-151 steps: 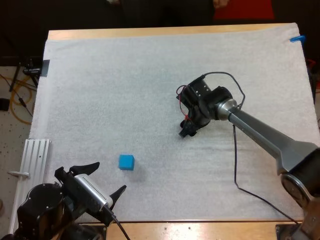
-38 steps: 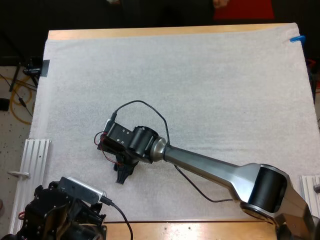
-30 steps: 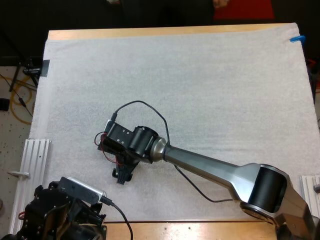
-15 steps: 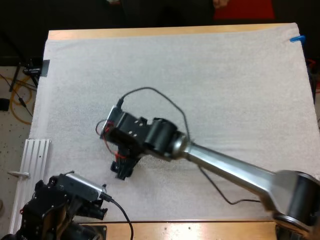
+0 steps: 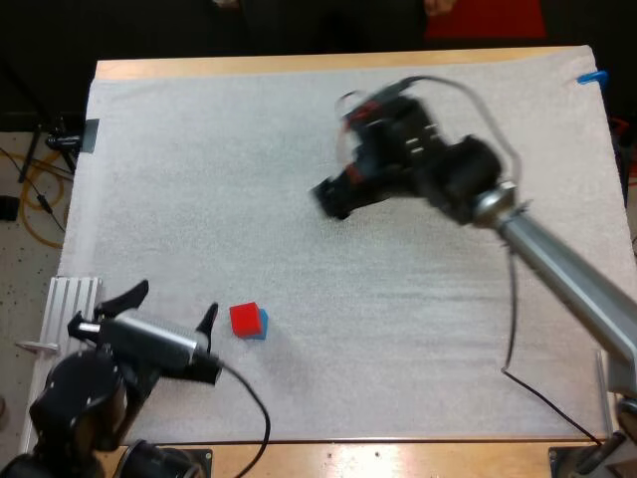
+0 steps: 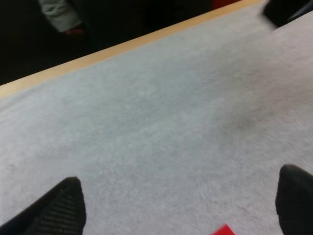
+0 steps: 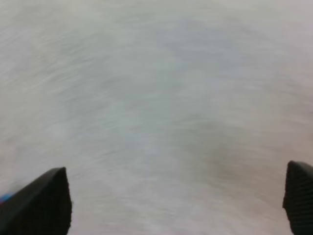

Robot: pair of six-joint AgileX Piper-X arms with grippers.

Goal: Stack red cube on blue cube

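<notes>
My right pincer (image 5: pixel 333 197) hangs spread apart and empty over the mat (image 5: pixel 328 398), just far of centre, with its arm stretched leftward. My left pincer (image 5: pixel 171 307), also apart, hangs high to the left of the red cube (image 5: pixel 244 319), which is stacked on the blue cube (image 5: pixel 261 325) at near left.

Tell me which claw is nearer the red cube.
Left. The left claw hangs well above and left of the red cube, not touching; the right claw is far off over the mat's far half.

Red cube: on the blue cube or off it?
On. The red cube sits atop the blue cube, whose edge peeks out beside it.
</notes>
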